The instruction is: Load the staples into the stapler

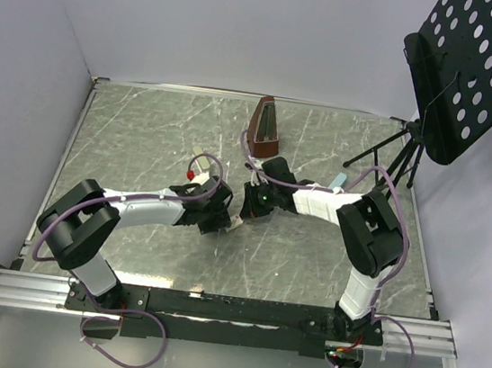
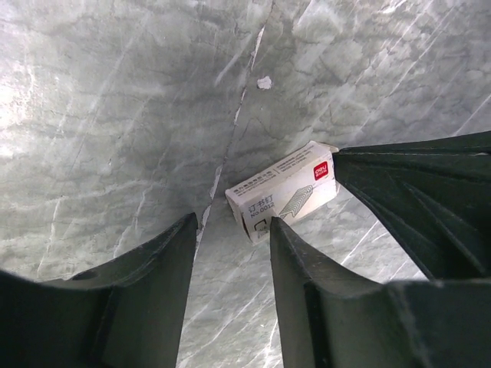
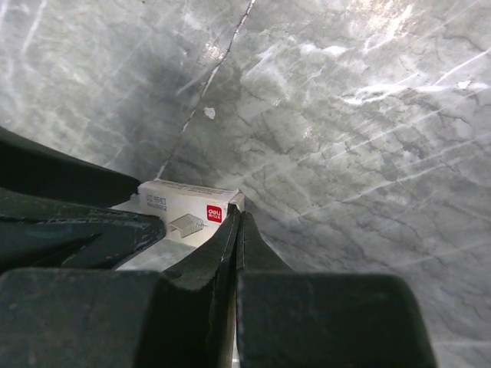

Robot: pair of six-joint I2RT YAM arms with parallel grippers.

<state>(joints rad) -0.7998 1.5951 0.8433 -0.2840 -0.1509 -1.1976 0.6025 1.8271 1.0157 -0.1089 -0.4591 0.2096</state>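
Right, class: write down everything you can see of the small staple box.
The staple box is a tiny cream cardboard carton with a red logo patch at one end, grey print and a drawing of a staple strip. It lies flat, slantwise, on the grey marbled table. The shut jaws of the right gripper touch its logo end; the open jaws of the left gripper meet the other end.

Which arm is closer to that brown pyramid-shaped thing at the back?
Right. The right arm has its wrist just in front of the brown pyramid; the left arm lies farther off, to its front left.
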